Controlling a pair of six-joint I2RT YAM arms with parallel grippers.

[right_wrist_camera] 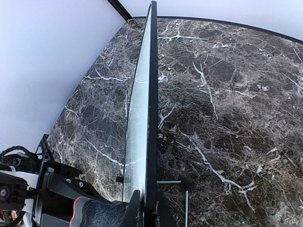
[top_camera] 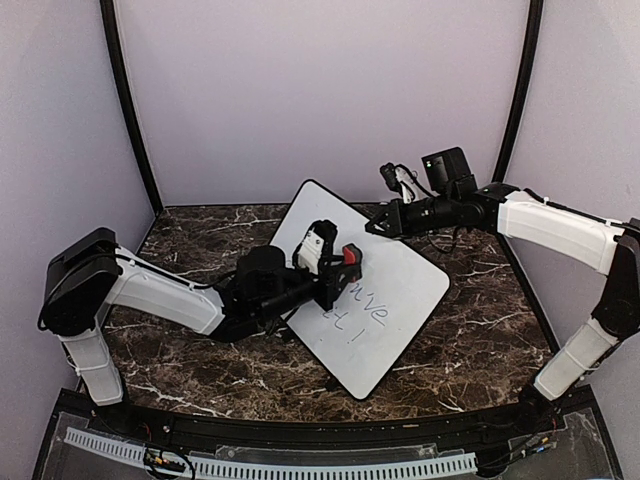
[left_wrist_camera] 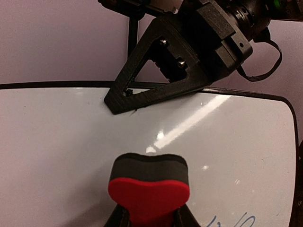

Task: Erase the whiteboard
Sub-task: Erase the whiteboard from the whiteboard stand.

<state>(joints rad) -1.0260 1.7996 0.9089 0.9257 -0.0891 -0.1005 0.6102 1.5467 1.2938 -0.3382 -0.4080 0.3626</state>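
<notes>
The whiteboard [top_camera: 385, 300] lies tilted on the marble table, its far edge raised, with blue-grey handwriting [top_camera: 357, 310] near its middle. My right gripper [top_camera: 375, 227] is shut on the board's far edge; in the right wrist view the board [right_wrist_camera: 142, 109] shows edge-on between the fingers. My left gripper [top_camera: 335, 265] is shut on a red eraser with a dark felt pad [left_wrist_camera: 149, 184], the felt held just off the board's face [left_wrist_camera: 71, 142] above the writing. The right gripper [left_wrist_camera: 124, 96] also shows at the board's rim there.
The dark marble table [top_camera: 480, 340] is bounded by pale walls on three sides. The board's wire stand [right_wrist_camera: 185, 198] shows behind it. Black cables hang near the right wrist [top_camera: 400, 180].
</notes>
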